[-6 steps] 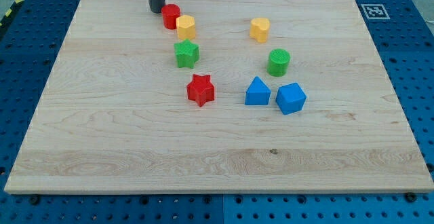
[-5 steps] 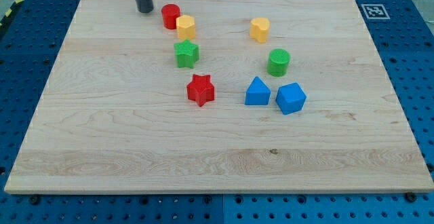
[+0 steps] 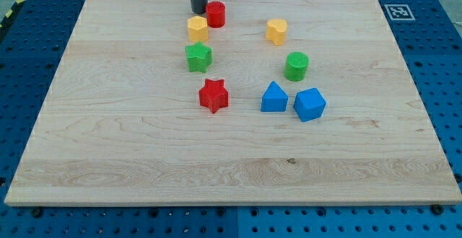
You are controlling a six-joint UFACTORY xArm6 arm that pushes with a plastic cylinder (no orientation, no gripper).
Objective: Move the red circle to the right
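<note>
My tip (image 3: 198,11) is a bare rod end that holds nothing; it rests on the far part of the board (image 3: 108,159), touching the left side of the red circle (image 3: 216,14). The rod's upper length is cut off by the view's top. The red circle is a short upright cylinder, just far-right of a yellow hexagon.

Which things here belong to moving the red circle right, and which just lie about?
Job: red circle; my tip, at its left side.
Lying about: yellow hexagon, yellow heart, green star, green cylinder, red star, blue triangle, blue cube.
</note>
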